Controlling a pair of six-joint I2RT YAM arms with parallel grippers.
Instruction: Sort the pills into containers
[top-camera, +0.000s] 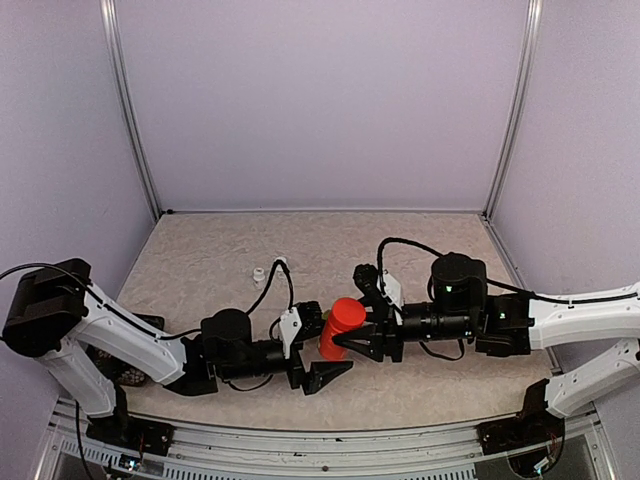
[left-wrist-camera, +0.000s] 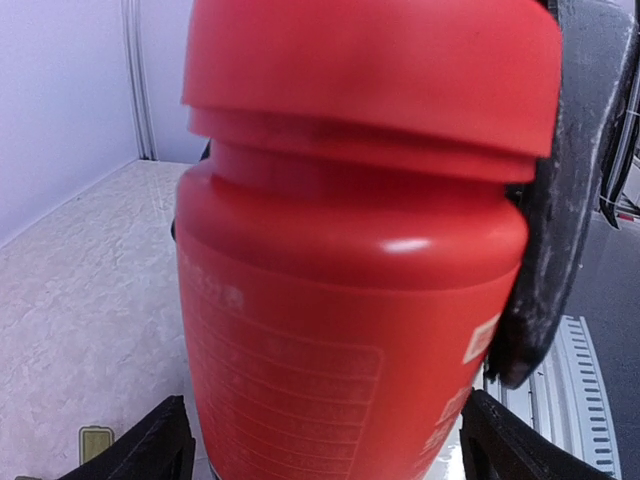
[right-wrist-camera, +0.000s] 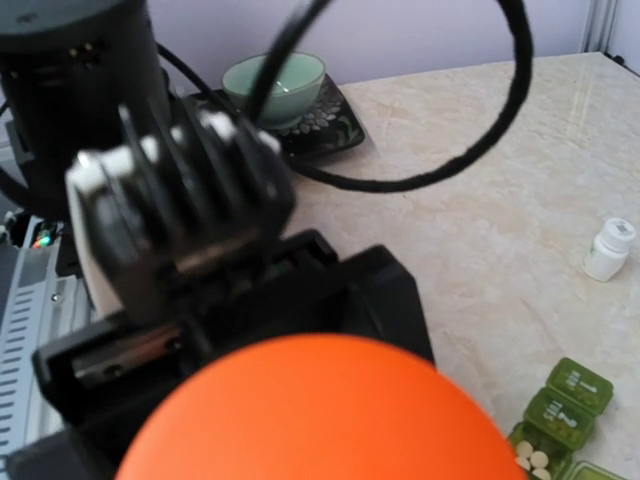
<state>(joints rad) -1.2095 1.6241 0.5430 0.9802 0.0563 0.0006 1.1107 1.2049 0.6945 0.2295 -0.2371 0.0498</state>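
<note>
Right gripper (top-camera: 352, 332): jaws part-closed, clamped on the body of the red bottle (top-camera: 340, 325), evidently to steady it. Left gripper (top-camera: 318, 350), at its nine o'clock, stood wide either side of the bottle with no grip evident, presumably to take hold of the lower body. The containers (right-wrist-camera: 568, 395) lay at four o'clock in the right wrist view, pills (right-wrist-camera: 530, 460) showing in one compartment.

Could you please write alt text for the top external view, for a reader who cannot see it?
A red bottle is gripped over mid-table by the right tool, reaching in from the right; the left tool, reaching in from the left, is open beside it. A small white bottle sits on the beige table behind them.
</note>
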